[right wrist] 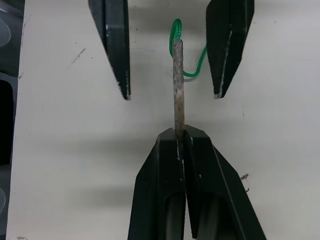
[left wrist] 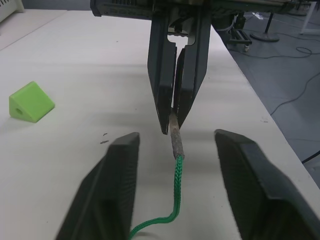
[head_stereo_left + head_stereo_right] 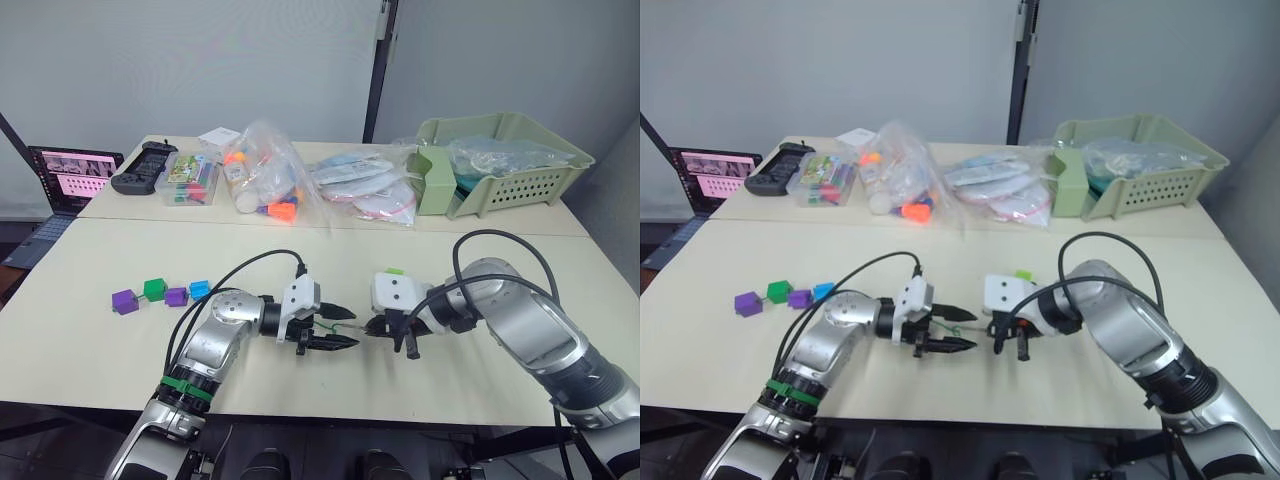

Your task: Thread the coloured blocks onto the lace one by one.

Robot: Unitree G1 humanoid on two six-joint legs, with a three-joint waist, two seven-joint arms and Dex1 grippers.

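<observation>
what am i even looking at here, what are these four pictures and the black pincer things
This is a humanoid robot with two arms, working at a pale table. The two wide pictures come from cameras in its head, looking down over its arms. The two close-ups come from a camera on each wrist.

The black pincers are its grippers. The right gripper is shut on the stiff grey tip of a thin green lace. The left gripper is open, its fingers either side of that tip.

To the left lie four small blocks, two purple, one green, one blue, in a row. A light green block lies near the right gripper. At the back are toy bags and a green basket.
</observation>
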